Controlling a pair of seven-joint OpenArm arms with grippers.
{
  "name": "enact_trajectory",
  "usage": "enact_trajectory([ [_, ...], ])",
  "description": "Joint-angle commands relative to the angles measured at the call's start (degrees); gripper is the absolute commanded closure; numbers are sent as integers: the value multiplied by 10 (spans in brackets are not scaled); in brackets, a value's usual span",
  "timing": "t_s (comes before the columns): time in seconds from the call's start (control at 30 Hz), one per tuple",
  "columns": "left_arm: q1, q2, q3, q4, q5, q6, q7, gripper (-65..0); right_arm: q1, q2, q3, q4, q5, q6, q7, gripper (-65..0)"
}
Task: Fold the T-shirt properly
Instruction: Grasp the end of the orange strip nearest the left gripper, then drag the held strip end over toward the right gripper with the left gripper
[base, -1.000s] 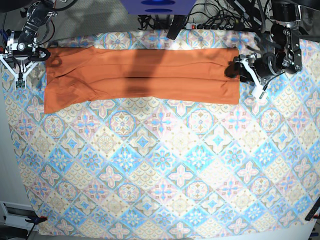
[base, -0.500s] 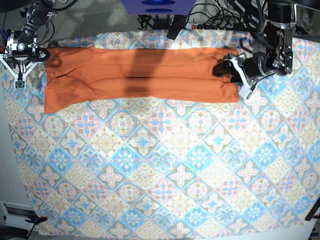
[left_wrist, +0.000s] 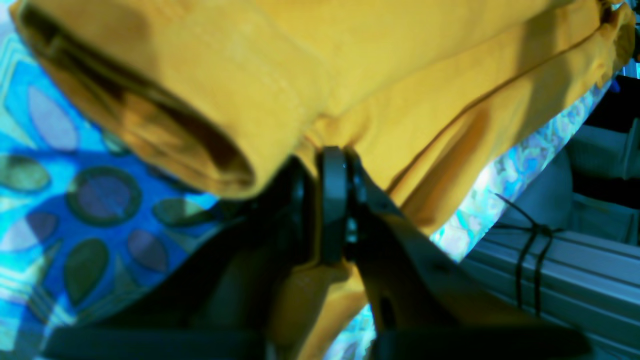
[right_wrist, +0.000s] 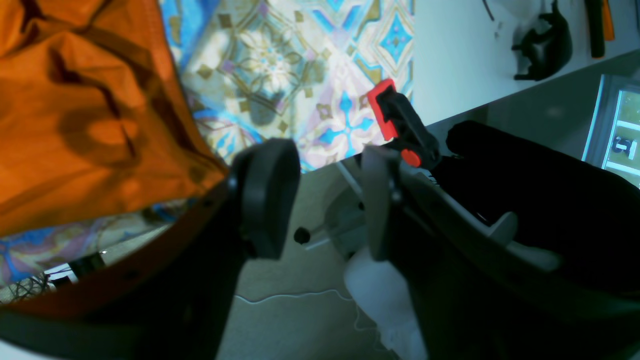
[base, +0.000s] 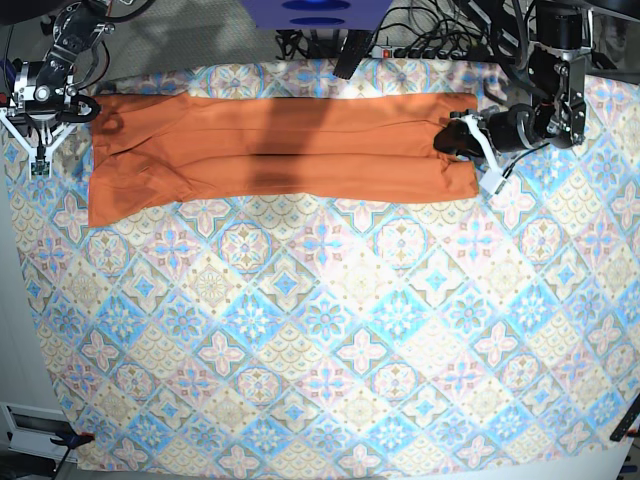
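1. Orange cloth of the T-shirt (base: 280, 150) lies as a long folded band across the far side of the tablecloth (base: 330, 340), its ends near the two arms
2. Since a second ago the left gripper (base: 462, 137) has slid from beside the shirt's end onto it, and its jaws, then apart, are now clamped on the T-shirt hem, cloth bunched between them in the left wrist view
3. By contrast the right gripper (right_wrist: 320, 200) has not moved; its jaws stand apart and empty, just off the other end
4. With one end pinched, the crosswise fold looks ready to begin
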Motion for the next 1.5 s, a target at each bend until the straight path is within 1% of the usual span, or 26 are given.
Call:
enact_trajectory([
  [0.0,7,-1,4,6,43,12,41,-39,1,8,2,11,-5,-5,4,-245],
  [0.1,8,-1,4,49,42,12,48,-39,1,8,2,11,-5,-5,4,-245],
  [0.13,8,3,2,66,41,12,61,-39,1,8,2,11,-5,-5,4,-245],
  [0.3,7,39,-9,140,44,12,112,-39,1,8,2,11,-5,-5,4,-245],
  [0.4,-4,68,-8,182,46,12,141,-39,1,8,2,11,-5,-5,4,-244],
  [0.47,-16,83,-8,185,46,12,163,-39,0,8,2,11,-5,-5,4,-243],
  [0.57,-36,100,-8,186,46,12,176,-39,0,8,4,11,-5,-5,4,-243],
  [0.6,-39,101,-8,187,46,12,177,-39,0,8,4,11,-5,-5,4,-243],
  [0.7,-59,105,-3,187,45,12,204,-39,-1,8,5,11,-5,-5,4,-242],
  [0.77,-71,113,22,187,43,12,216,-39,-1,8,5,11,-5,-5,4,-242],
  [1.03,-82,159,96,187,43,12,215,-39,-1,8,5,11,-5,-5,4,-242],
  [1.27,-95,180,128,188,41,12,218,-39,-1,8,5,11,-7,-5,4,-241],
  [1.33,-97,183,128,195,40,12,218,-39,-1,8,5,11,-23,-5,4,-241],
  [1.47,-94,195,131,255,42,12,220,-39,1,5,2,10,-87,-5,5,-241],
])
